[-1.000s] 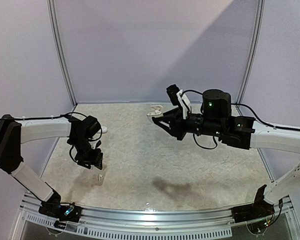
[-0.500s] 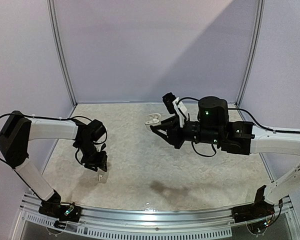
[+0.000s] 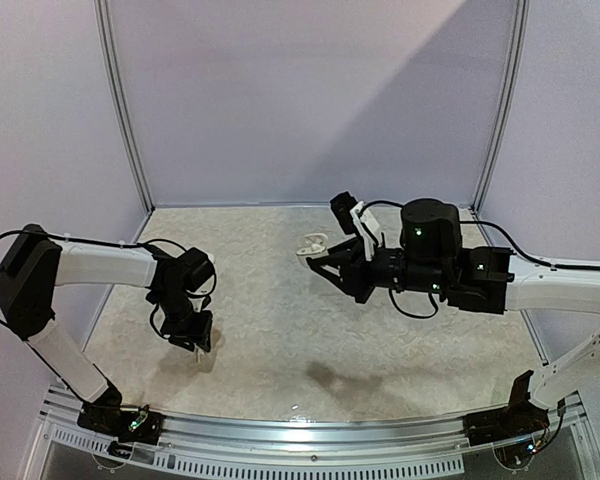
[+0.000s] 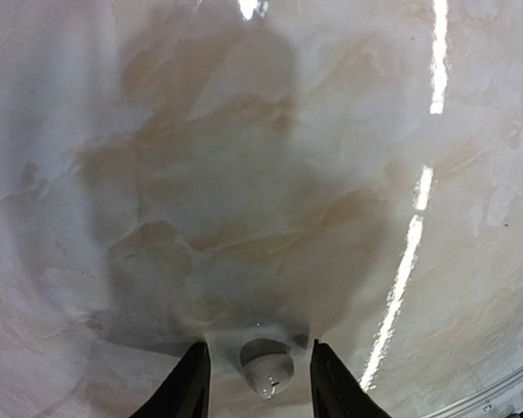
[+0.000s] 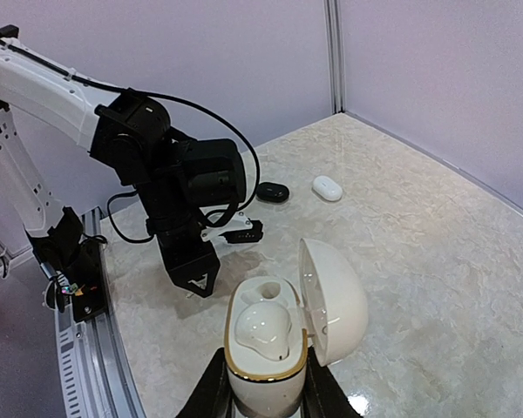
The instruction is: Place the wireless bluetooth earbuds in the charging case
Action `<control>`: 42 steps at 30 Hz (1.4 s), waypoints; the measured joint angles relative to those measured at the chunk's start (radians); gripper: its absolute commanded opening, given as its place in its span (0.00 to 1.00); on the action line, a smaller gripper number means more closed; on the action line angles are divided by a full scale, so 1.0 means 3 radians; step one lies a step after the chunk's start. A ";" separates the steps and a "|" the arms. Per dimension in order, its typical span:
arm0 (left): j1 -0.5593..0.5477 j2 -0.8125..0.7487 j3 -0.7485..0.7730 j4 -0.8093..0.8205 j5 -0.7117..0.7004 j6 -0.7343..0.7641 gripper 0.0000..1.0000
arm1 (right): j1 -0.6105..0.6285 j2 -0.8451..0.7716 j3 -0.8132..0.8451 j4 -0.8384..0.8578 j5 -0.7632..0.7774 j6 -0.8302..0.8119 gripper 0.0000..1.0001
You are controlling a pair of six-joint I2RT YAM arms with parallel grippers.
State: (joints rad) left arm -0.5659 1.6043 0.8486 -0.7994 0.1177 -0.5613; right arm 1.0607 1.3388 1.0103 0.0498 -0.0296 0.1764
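Earbud (image 4: pixel 266 366) betw. open L fingers (image 4: pixel 188 388), wrist cam only; R fingers (image 5: pixel 212 394) grip case (image 5: pixel 263 353).

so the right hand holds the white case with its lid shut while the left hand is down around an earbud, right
No, the white case in the right hand has its lid open, per the right wrist view. The left hand is down around an earbud.

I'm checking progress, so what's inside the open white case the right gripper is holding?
One white earbud sits in the front socket of the case. The socket behind it looks empty, though its bottom is in shadow. The lid stands open, covering nothing.
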 measured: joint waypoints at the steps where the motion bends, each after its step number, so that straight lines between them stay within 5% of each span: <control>1: 0.0000 0.0000 0.0000 0.0003 0.0000 -0.0003 0.37 | 0.0004 -0.0018 -0.0014 0.0000 0.0005 0.0008 0.00; 15: 0.0000 0.0003 0.0004 -0.0072 -0.0020 -0.0003 0.32 | 0.0051 -0.0112 -0.0038 -0.0023 0.0156 -0.0017 0.00; 30: -0.0013 0.0014 0.0005 -0.0093 -0.0036 -0.0001 0.16 | 0.0055 -0.0112 -0.0038 -0.0120 0.0188 -0.0106 0.00; 35: -0.0013 0.0014 0.0005 -0.0094 -0.0037 -0.0001 0.00 | 0.0055 -0.0112 -0.0038 -0.0132 0.0196 -0.0107 0.00; 42: -0.0011 0.0014 0.0011 -0.0097 -0.0052 0.0014 0.00 | 0.0056 -0.0117 -0.0038 -0.0175 0.0220 -0.0107 0.00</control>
State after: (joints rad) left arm -0.5694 1.6085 0.8520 -0.8284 0.1020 -0.5571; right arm 1.0775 1.3037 0.9989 -0.0029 0.0364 0.1444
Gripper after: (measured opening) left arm 0.186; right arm 0.222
